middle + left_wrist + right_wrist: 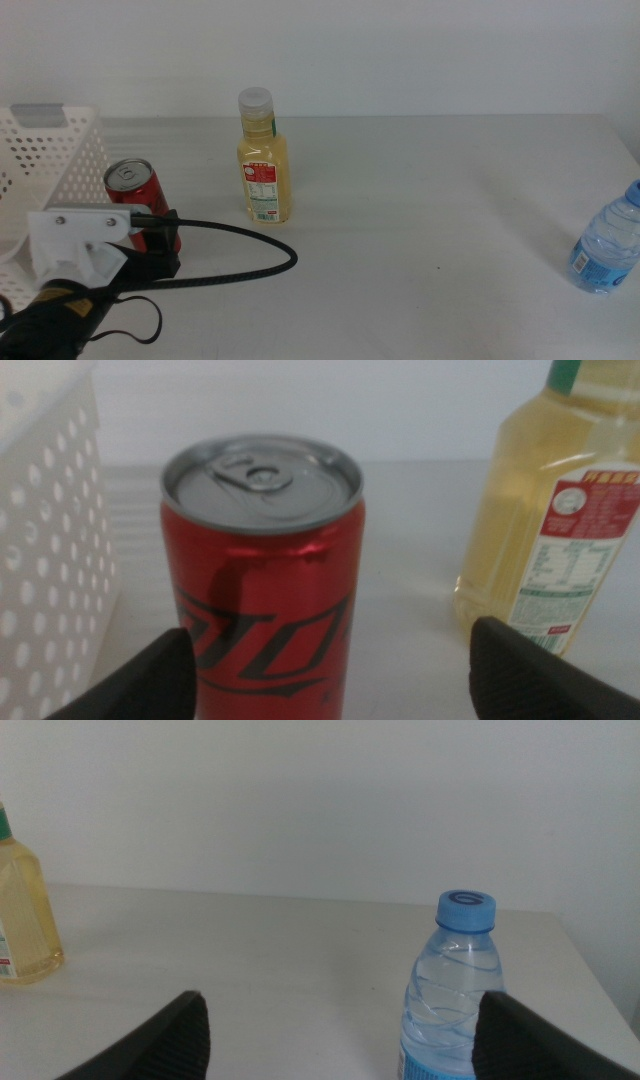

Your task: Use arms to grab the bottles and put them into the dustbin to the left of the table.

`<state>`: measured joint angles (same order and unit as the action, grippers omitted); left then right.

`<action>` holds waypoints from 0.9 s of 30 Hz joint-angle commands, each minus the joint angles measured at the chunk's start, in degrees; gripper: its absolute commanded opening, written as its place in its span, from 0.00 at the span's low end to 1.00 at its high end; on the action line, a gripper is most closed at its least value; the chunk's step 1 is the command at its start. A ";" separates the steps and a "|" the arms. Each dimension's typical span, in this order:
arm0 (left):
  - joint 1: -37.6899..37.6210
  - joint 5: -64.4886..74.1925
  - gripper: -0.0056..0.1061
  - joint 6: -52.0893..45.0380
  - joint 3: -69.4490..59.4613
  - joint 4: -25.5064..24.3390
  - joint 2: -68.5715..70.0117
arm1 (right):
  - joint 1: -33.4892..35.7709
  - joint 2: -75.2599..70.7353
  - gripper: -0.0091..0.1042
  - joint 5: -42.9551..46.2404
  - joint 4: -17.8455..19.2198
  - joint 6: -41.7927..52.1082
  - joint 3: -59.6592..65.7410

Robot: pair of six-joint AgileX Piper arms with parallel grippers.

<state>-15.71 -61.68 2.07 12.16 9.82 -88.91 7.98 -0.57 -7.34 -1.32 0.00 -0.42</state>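
A red soda can (131,188) stands beside the dustbin (55,150), a white perforated basket at the table's left. My left gripper (160,237) sits just in front of the can, open. In the left wrist view the can (262,580) stands between the spread jaws of the left gripper (330,685), nearer one of them and not gripped. The yellow juice bottle (265,160) stands upright to the can's right. The small water bottle (608,245) stands at the far right. My right gripper (350,1045) is open, with the water bottle (455,995) ahead of it.
The basket wall (50,530) is close beside the can. The juice bottle (560,530) stands a short way off on the can's other side. A thick black cable (250,270) loops over the table from the left arm. The right arm is outside the middle view.
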 commanded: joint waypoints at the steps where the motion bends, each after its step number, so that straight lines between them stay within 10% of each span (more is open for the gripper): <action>1: -0.09 -5.52 0.86 0.95 1.93 0.92 -0.56 | -0.20 -1.55 0.69 4.44 0.35 0.30 -1.58; 27: -0.09 -5.07 0.84 -4.83 14.52 5.14 -13.39 | -0.20 -1.55 0.69 4.44 0.35 0.30 -1.58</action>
<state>-15.71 -62.12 -2.12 24.85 14.59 -103.62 7.98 -0.57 -7.34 -1.32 0.00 -0.42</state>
